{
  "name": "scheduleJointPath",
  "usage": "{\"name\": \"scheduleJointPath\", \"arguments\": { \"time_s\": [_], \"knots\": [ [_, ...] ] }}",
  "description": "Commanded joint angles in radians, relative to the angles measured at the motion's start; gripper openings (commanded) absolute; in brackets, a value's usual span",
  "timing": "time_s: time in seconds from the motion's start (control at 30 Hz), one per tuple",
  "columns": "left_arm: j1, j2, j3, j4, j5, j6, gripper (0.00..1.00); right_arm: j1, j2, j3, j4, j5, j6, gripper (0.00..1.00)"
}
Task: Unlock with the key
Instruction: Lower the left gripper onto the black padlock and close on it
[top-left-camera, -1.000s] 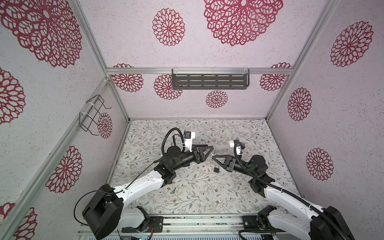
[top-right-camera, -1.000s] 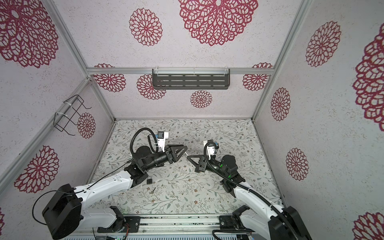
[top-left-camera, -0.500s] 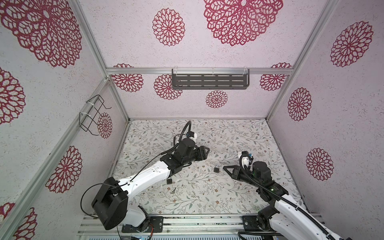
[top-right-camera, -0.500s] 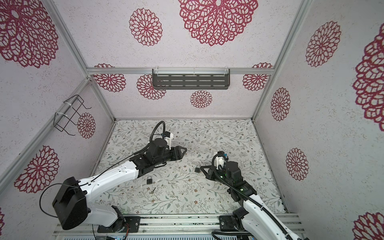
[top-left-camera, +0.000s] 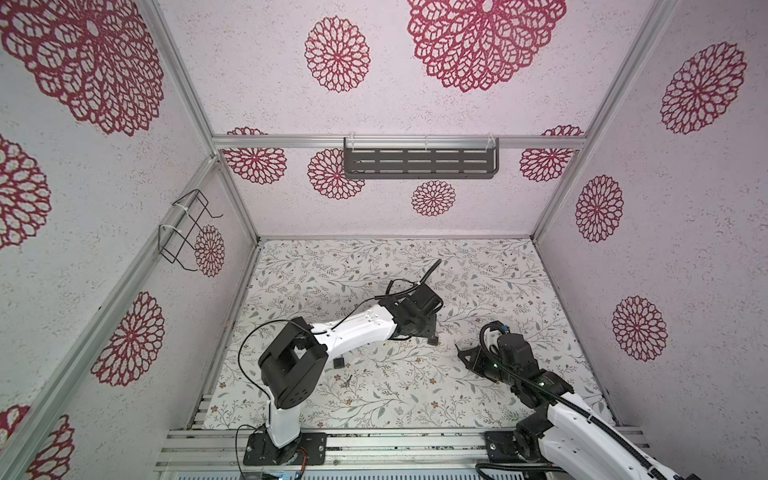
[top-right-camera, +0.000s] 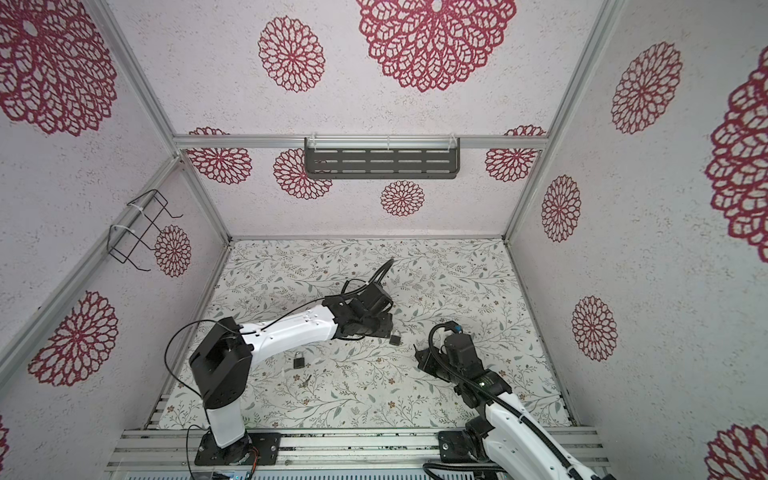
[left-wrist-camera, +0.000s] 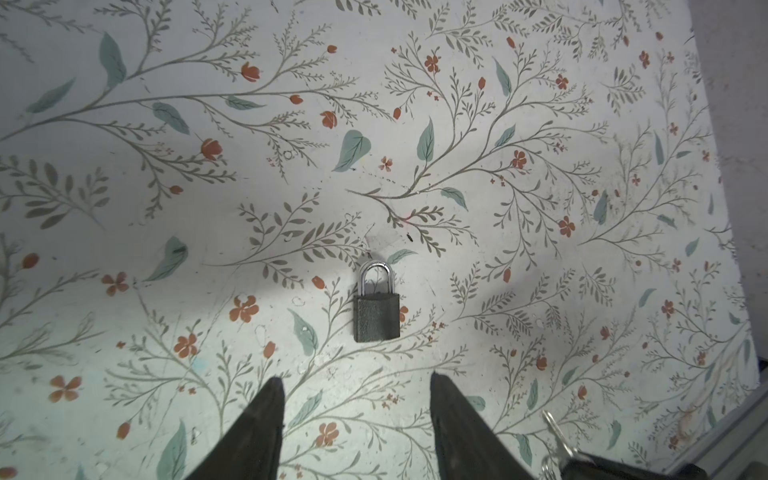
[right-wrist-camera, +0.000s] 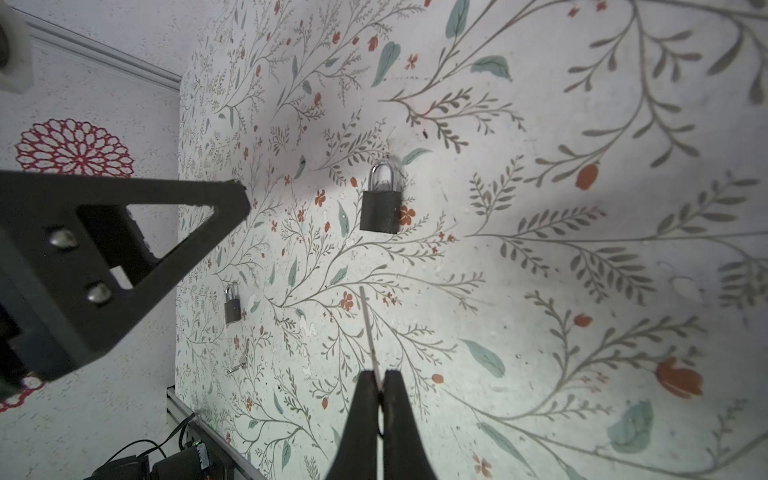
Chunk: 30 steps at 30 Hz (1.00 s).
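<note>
Down on the floral mat, between the two arms, the padlock lay flat, shackle shut, just ahead of the left gripper, whose jaws stood apart with nothing between them. Across from it the right gripper was pinched tight on the key, blade poking out towards the lock but clear of it. And look at that lock: small, dark grainy body, bright silver shackle. Solid metal, I reckoned, stiff and dense for its size, liable to skate on the mat if nudged. Best hold, to my eye, was across the body's flat sides, leaving the end opposite the shackle free for the key. That key looked thin, light, apt to swivel in that grip. A second padlock and spare keys lay nearer the left arm's base.
</note>
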<state>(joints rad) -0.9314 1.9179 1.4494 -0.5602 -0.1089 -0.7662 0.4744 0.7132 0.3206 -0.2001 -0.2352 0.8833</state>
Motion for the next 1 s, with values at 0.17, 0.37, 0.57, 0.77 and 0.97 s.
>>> {"name": "scheduleJointPath", "arguments": {
  "time_s": [0.17,0.37,0.57,0.77,0.97],
  "knots": [
    [-0.052,0.193,0.183,-0.173,-0.043,0.017,0.57,-0.005,0.017,0.015,-0.037,0.039,0.011,0.0],
    [-0.058,0.271,0.259,-0.196,-0.037,0.031,0.58,-0.007,0.025,0.014,-0.025,0.034,0.004,0.0],
    [-0.066,0.328,0.319,-0.234,-0.07,0.049,0.58,-0.011,0.029,0.002,-0.008,0.036,0.002,0.0],
    [-0.067,0.363,0.343,-0.248,-0.084,0.052,0.58,-0.013,0.038,-0.002,0.001,0.031,0.0,0.0],
    [-0.069,0.392,0.363,-0.268,-0.099,0.061,0.57,-0.016,0.038,-0.005,0.017,0.021,0.003,0.0]
  ]
}}
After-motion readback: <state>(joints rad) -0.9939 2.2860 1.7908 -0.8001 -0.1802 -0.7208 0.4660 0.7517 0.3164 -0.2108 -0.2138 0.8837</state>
